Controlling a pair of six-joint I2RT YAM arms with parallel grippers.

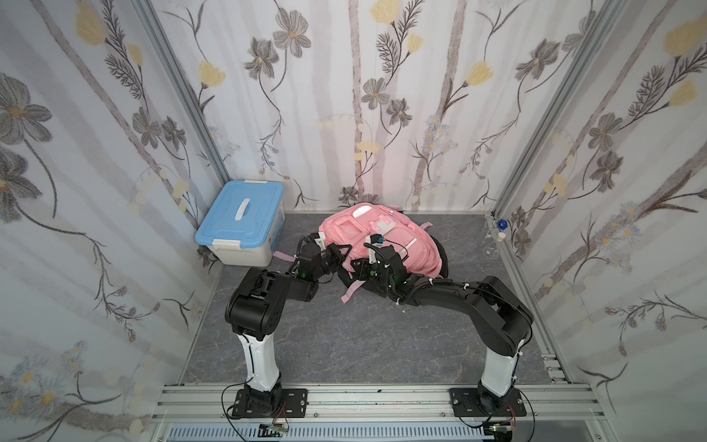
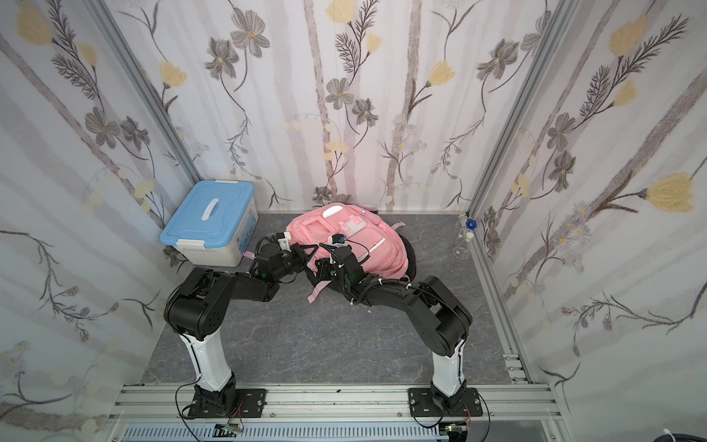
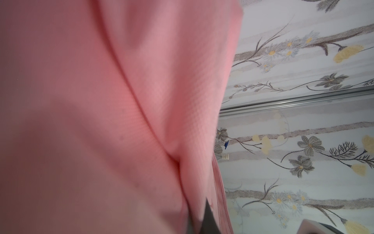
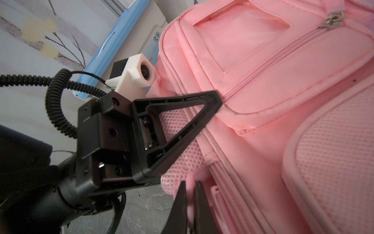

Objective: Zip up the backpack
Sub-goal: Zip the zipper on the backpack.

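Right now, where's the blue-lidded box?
In both top views the box sits in the far left corner of the floor, just left of the pink backpack.

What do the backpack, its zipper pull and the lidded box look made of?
Backpack: matte pink woven fabric, weave and stitched seams visible, with a mesh panel. Zipper pull: shiny silver, probably metal. Box: smooth, slightly glossy moulded plastic, apparently; blue lid, white body.

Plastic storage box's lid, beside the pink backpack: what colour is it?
Light blue lid with a white handle; clearest in a top view.
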